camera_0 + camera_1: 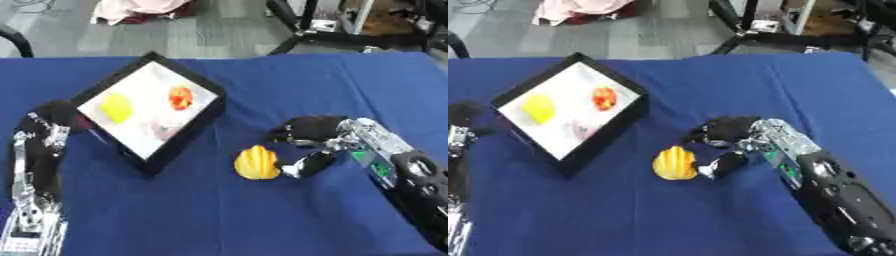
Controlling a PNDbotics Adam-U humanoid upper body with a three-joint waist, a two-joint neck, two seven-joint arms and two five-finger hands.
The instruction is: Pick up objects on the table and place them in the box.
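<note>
The robot's black-and-silver right arm enters from the lower right corner and reaches leftward across the blue cloth-covered table [262,215], ending in the right hand [325,136], which lies low over the cloth with its back turned up. Its fingers [293,131] are spread and only gently bent, and its thumb [308,164] points toward the near left, so the hand is open around a gap and holds nothing. Just beside the thumb tip lies a ridged, shell-shaped yellow-orange object [256,163] resting on the cloth; whether the thumb touches it cannot be told. On the left side, the left arm rises from the lower left corner, and the left hand [54,114] sits at the near left edge of the box; whether its fingers are curled or straight cannot be told. The square black-walled box with a white floor [188,137] stands turned like a diamond, left of the yellow-orange object and apart from it. Inside lie a round yellow fruit-like object [115,107] toward the left, a red-and-orange round object [180,97] toward the far right, and a pale pinkish object [164,129] nearer, which is hard to make out.
</note>
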